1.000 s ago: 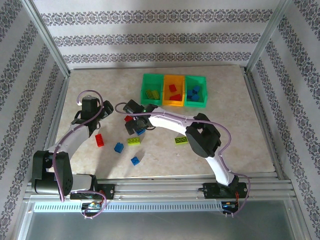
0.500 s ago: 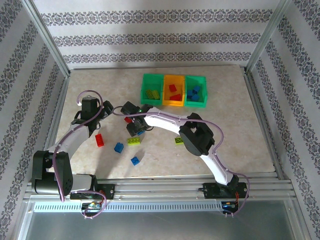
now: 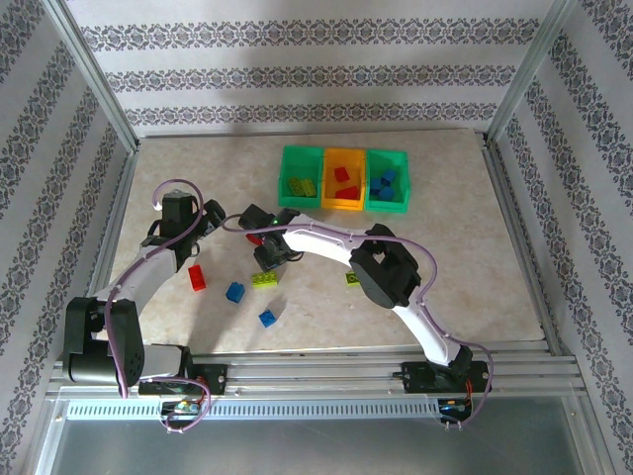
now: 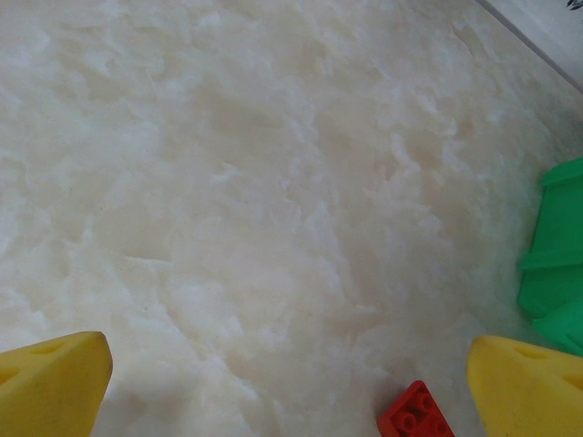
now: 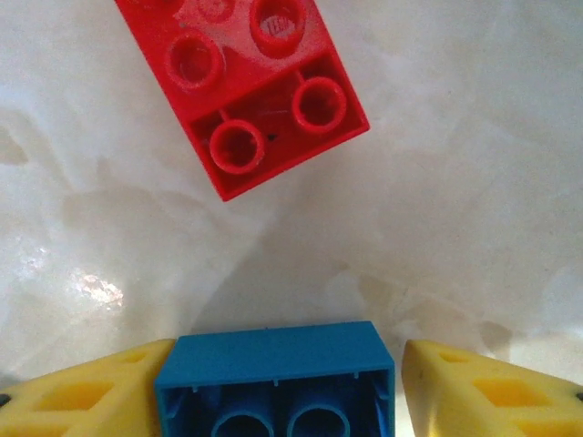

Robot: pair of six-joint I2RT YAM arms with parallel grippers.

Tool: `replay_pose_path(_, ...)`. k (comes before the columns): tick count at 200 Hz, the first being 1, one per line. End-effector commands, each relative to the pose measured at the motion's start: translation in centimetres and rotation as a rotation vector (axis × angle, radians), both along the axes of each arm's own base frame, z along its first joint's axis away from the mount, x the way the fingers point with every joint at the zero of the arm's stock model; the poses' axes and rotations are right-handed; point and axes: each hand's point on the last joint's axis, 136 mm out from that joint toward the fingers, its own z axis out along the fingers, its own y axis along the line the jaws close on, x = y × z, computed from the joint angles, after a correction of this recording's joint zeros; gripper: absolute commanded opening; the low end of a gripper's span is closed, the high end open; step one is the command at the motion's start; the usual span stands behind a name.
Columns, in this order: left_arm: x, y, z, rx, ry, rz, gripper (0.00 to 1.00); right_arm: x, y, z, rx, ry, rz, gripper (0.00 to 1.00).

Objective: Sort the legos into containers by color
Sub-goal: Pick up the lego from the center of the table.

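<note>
Partly sorted: some legos lie in the three far bins, several loose on the tabletop. My right tool straddles a blue brick, unclamped. Left tool spread, empty.

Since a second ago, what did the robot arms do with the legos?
The right gripper lowered onto a blue brick and its jaws narrowed around it; a slim gap remains on one side, so it isn't gripped yet. The left gripper stayed wide open, and the loose bricks and bins stayed put.
</note>
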Motion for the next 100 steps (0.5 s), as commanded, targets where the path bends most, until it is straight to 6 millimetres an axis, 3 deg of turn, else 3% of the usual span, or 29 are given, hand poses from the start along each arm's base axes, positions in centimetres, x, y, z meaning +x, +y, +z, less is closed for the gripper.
replay_pose_path(1,0.3,0.5,0.0,-0.008,-0.009,0.013,1.0,-0.3,-0.3,-0.4,-0.042,0.0,0.003,0.58)
replay_pose_path(31,0.2,0.6,-0.1,-0.004,-0.004,0.01,1.0,0.1,-0.7,0.9,-0.037,-0.031,-0.007,0.5)
replay_pose_path(60,0.1,0.6,0.0,-0.002,-0.003,0.009,1.0,1.0,-1.2,3.6,-0.008,-0.101,-0.017,0.48)
replay_pose_path(100,0.1,0.6,0.1,0.0,-0.007,0.009,1.0,3.7,-5.3,8.0,0.025,-0.197,-0.117,0.44)
